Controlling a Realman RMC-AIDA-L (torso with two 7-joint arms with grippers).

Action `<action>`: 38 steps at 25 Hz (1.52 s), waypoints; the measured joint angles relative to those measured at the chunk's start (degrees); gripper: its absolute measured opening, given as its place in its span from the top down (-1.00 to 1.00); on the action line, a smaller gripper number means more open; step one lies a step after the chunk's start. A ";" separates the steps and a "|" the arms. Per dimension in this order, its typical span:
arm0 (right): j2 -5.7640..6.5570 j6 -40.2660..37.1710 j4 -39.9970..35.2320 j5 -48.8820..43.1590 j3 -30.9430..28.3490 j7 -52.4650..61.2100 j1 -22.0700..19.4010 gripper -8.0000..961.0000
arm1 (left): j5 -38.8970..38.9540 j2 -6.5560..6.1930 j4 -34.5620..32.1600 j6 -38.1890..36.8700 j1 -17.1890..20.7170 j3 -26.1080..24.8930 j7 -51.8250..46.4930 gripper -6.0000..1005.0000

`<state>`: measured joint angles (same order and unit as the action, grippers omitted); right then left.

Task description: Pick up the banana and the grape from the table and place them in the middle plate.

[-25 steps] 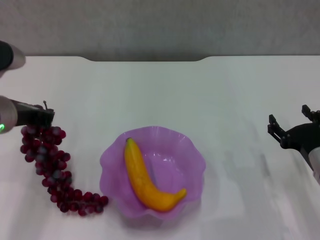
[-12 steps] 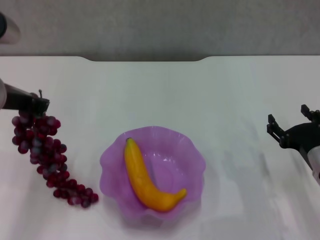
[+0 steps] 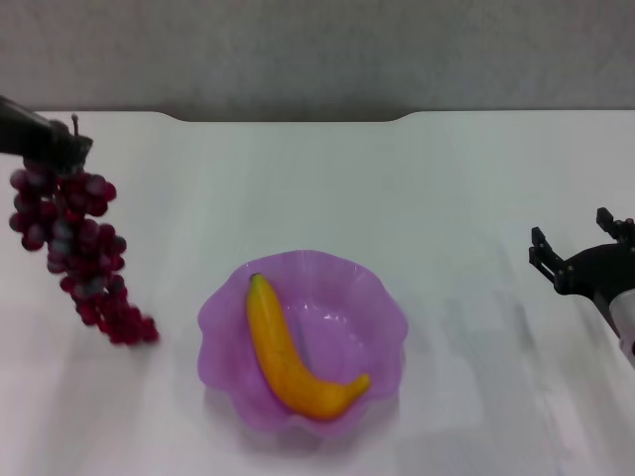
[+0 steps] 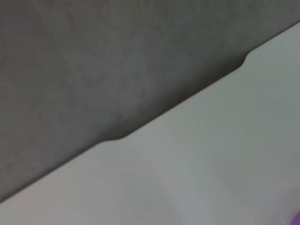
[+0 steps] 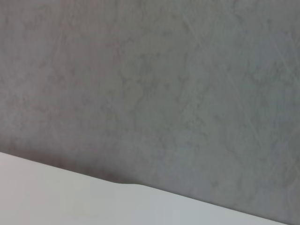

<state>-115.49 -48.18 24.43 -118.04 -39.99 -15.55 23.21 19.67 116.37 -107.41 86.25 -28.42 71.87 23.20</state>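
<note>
In the head view the yellow banana [image 3: 293, 359] lies inside the translucent purple middle plate [image 3: 382, 302] at the centre front of the white table [image 3: 317, 188]. At the far left my left gripper [image 3: 67, 147] is shut on the top of the grape [image 3: 71, 248], a long dark red-purple bunch that hangs from it, lifted off the tabletop to the left of the plate. My right gripper [image 3: 581, 260] stands open over the table at the right edge, well away from the plate, with nothing between its fingers.
The table's notched far edge [image 3: 288, 119] meets a grey wall behind. Both wrist views show only that wall and a strip of tabletop [image 4: 225, 159]; a sliver of the plate's purple rim [image 4: 296, 218] shows in the left wrist view.
My left gripper has risen and drawn back with the grape in it, so the bunch has come off the table and now hangs free. The right arm has not moved.
</note>
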 joint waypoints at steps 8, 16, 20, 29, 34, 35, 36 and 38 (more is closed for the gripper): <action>0.00 0.03 -0.01 0.01 0.08 0.00 -0.04 -0.83 | 2.28 -0.01 -6.55 6.60 -4.04 -2.47 1.58 0.51; -0.07 0.11 -0.73 0.12 0.09 0.00 -0.09 -0.83 | 11.19 0.00 -8.57 14.56 -8.21 -2.47 3.09 0.51; -0.09 0.11 -0.80 0.24 0.09 0.00 -0.34 -0.83 | 13.03 0.00 -8.66 16.90 -12.17 -2.71 2.66 0.51; -0.09 0.29 -0.88 0.34 0.83 0.00 -0.37 -0.83 | 15.09 0.03 -8.95 21.02 -18.05 -5.34 1.68 0.51; -0.09 0.32 -0.76 0.40 0.87 0.01 -0.35 -0.83 | 17.97 0.32 -8.80 21.73 -17.29 -4.64 1.70 0.51; -0.09 0.33 -0.81 0.42 0.88 0.03 -0.32 -0.83 | 18.44 0.38 -8.71 21.44 -17.09 -4.38 1.68 0.51; -0.09 0.34 -0.84 0.44 0.88 0.07 -0.27 -0.83 | 19.27 0.50 -8.59 20.51 -16.62 -3.88 1.60 0.51; -0.09 0.35 -0.87 0.45 0.88 0.20 -0.15 -0.83 | 20.21 0.55 -8.47 18.57 -15.71 -2.52 1.19 0.51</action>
<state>-115.58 -47.82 23.56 -117.59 -39.11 -15.35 23.06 39.87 116.91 -115.89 104.83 -44.13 69.34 24.39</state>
